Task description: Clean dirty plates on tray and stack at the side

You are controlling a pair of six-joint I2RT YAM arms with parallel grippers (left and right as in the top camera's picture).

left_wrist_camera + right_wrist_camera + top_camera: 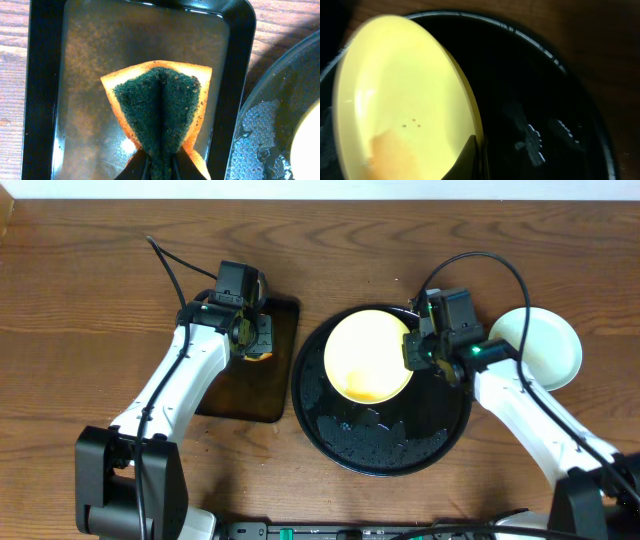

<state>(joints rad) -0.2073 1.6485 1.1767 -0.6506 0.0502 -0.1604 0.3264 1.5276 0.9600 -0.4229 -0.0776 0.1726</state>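
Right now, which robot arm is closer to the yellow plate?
Right. The right end effector grips the rim of the yellow plate over the round tray; the left end effector is apart from it, over the rectangular tray, pinching the sponge.

The pale yellow plate shows tiny brown specks and an orange smear — the round tray is glossy black. The sponge is orange with a dark green face; the table is grained brown wood.
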